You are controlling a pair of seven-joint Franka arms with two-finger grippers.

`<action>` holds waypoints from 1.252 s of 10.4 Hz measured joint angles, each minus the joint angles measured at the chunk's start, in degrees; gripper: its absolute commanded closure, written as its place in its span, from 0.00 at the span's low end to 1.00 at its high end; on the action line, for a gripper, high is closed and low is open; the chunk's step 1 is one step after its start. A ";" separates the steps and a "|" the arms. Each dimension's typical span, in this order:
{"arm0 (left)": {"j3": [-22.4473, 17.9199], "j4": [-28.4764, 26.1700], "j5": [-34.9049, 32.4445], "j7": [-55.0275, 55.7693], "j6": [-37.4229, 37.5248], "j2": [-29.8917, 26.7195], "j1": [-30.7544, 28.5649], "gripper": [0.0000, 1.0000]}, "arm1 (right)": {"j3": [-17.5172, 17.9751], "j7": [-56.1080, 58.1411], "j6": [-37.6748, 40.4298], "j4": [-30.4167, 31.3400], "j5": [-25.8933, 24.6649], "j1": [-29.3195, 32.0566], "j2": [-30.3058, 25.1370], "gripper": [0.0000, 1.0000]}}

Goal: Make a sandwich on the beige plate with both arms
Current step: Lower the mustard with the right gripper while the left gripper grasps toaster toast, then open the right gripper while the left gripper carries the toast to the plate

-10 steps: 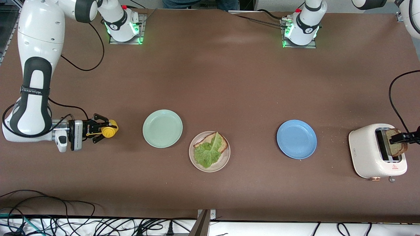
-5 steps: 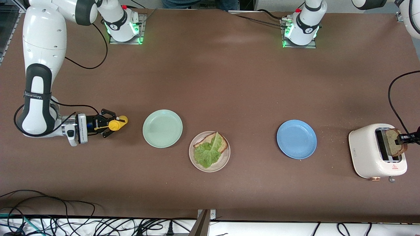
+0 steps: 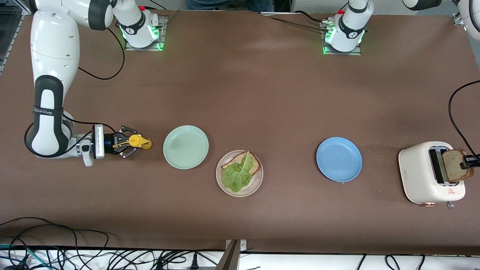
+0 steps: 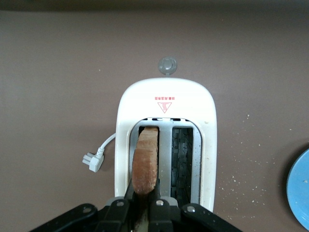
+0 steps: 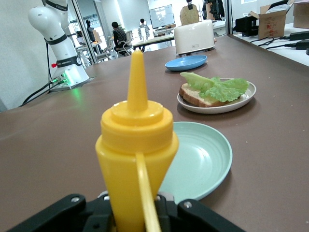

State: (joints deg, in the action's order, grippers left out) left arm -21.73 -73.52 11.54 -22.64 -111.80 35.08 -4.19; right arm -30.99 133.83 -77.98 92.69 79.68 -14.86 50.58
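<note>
Toast (image 3: 454,169) at the frame's right edge sits pinched in your left pincer (image 3: 465,163) over the toaster (image 3: 423,176); it could snag the slot. Right pincer (image 3: 129,142) grips mustard bottle (image 3: 138,141); beige plate (image 3: 256,184) holds bread (image 3: 256,164) and lettuce (image 3: 236,174).

Mint green plate (image 3: 185,146): on the table (image 3: 255,93), beside the yellow bottle (image 3: 138,141).
Blue plate (image 3: 339,159): lay toward the toaster (image 3: 423,176).
</note>
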 measured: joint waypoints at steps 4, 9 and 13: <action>0.40 1.80 0.16 2.71 5.49 -4.98 1.01 1.00 | 0.03 3.87 0.04 0.01 2.41 0.27 2.44 0.47; 1.39 3.38 5.06 27.14 13.72 -7.55 11.31 1.00 | 0.01 4.56 1.87 -0.03 4.61 0.99 2.95 0.00; 13.57 2.61 5.26 49.39 14.30 -6.67 15.73 1.00 | -0.79 4.23 1.87 -0.26 2.92 5.18 2.89 0.00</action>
State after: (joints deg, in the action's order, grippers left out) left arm -8.15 -70.91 16.80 26.75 -97.50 28.42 11.54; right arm -31.78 138.06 -76.11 92.42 82.60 -9.68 53.47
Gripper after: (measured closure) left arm 0.912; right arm 0.000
